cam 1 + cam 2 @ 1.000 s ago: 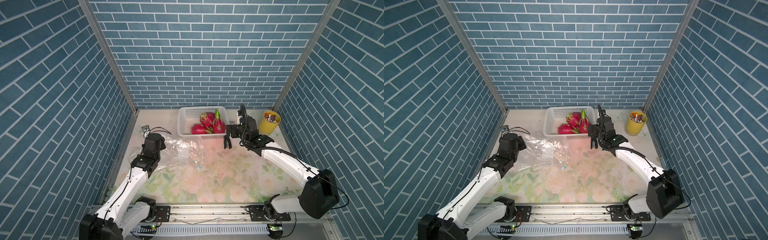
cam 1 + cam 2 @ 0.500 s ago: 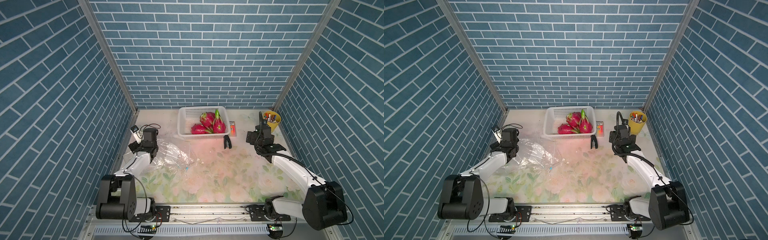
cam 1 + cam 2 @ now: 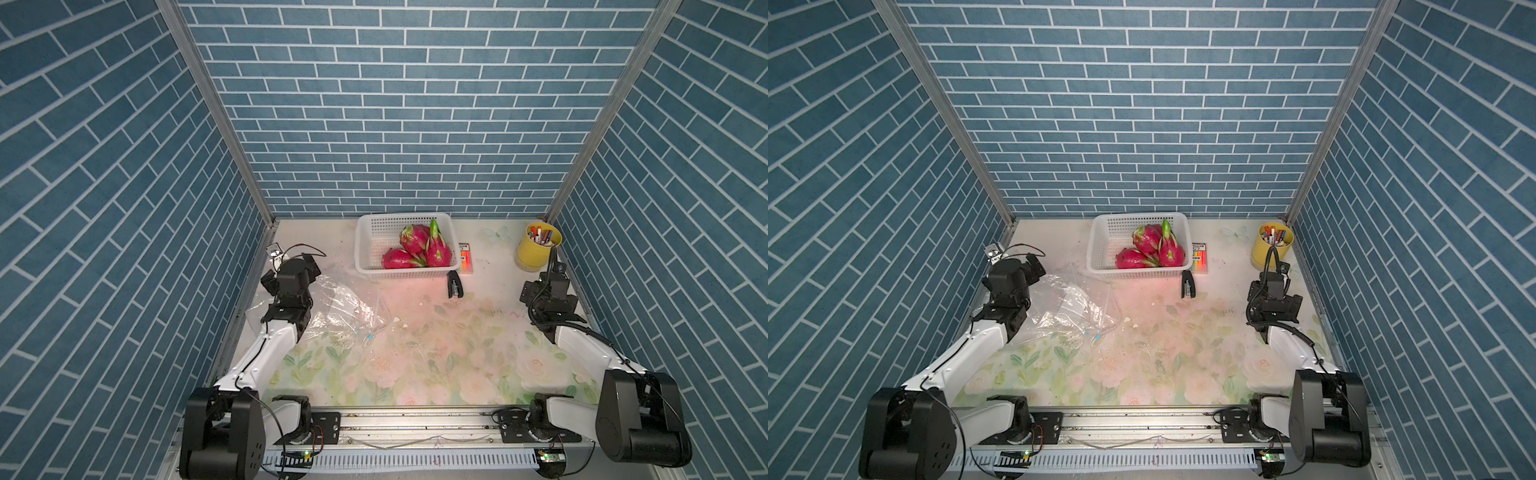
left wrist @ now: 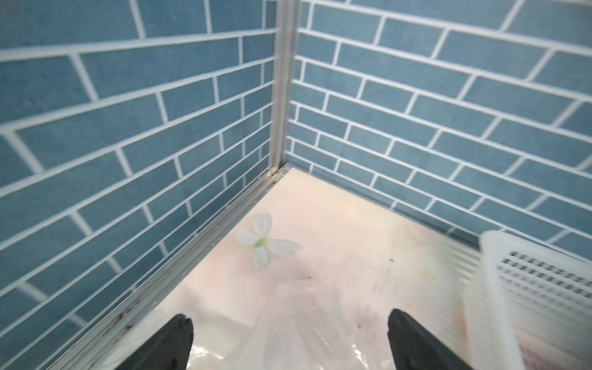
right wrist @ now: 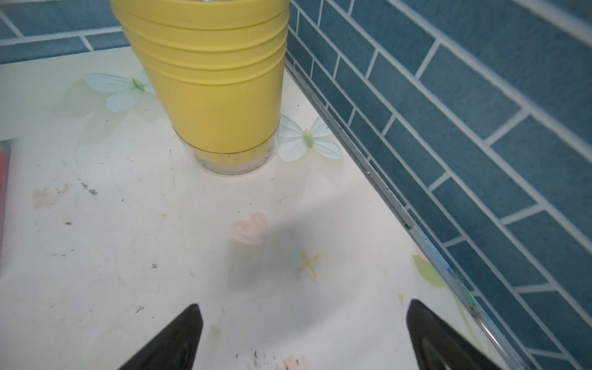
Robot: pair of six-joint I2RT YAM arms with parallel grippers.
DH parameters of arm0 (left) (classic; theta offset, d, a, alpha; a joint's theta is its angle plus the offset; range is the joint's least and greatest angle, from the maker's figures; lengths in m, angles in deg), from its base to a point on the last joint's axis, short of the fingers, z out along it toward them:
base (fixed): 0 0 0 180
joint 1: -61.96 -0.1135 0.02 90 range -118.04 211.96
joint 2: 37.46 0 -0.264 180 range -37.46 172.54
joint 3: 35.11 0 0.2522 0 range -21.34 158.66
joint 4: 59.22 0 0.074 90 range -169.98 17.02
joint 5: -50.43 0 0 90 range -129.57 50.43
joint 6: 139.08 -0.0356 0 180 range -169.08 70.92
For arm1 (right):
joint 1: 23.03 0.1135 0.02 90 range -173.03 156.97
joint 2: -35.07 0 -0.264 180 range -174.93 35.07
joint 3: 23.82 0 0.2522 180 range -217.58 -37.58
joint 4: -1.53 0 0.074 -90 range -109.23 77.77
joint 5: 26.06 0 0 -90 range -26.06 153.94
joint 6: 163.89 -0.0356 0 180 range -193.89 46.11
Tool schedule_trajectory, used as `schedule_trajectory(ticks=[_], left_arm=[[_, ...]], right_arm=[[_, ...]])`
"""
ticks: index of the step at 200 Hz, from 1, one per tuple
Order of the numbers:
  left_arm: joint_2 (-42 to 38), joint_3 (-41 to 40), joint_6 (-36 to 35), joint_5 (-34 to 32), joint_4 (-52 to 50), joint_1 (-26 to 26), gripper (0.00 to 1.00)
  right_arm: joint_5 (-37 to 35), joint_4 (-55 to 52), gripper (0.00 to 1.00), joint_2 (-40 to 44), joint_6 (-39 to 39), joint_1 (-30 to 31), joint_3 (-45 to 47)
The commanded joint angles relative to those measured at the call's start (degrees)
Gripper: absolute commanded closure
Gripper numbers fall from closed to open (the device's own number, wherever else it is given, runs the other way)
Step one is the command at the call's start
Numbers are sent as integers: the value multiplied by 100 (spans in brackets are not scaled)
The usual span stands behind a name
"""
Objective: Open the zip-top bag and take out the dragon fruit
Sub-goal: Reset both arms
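On the far left, the left gripper (image 4: 290,323) is hovering wide open over the far edge of the bag (image 3: 345,309); the right gripper (image 5: 304,317), also wide, is sitting well apart.

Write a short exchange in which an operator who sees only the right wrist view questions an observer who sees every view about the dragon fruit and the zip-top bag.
Operator: I see only a yellow ribbed cup. Where is the fruit?
Observer: Three pink dragon fruits lie in the white perforated plastic basket at the back wall.
Operator: What is the other arm doing?
Observer: The left gripper has its fingers spread over the clear crumpled plastic zip-top bag, gripping nothing.
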Motion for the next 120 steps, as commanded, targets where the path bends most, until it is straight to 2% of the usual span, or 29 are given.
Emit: schedule_trajectory(ticks=[1, 24, 51, 68, 86, 94, 120], left_arm=[[99, -631, -493, 486, 1453, 30, 0], [299, -1135, -732, 344, 2188, 30, 0], [660, -1577, -1009, 305, 2951, 30, 0], [879, -1755, -1190, 372, 3275, 30, 0], [1105, -2048, -1448, 589, 4042, 30, 0], [1127, -2029, -1555, 704, 4079, 30, 0], [1693, -2238, -1694, 1258, 5163, -31, 0]], right_arm=[[126, 1397, 1, -254, 442, -23, 305], [242, 2414, 1, -565, 635, -66, 616], [878, 3568, 1, -1053, 595, -128, 906], [1068, 4009, 1, -1322, 649, -125, 1026], [1269, 4576, 1, -1729, 737, -128, 1112], [1371, 4269, 2, -1663, 770, -125, 1016], [1519, 3972, 2, -1734, 822, -127, 814]])
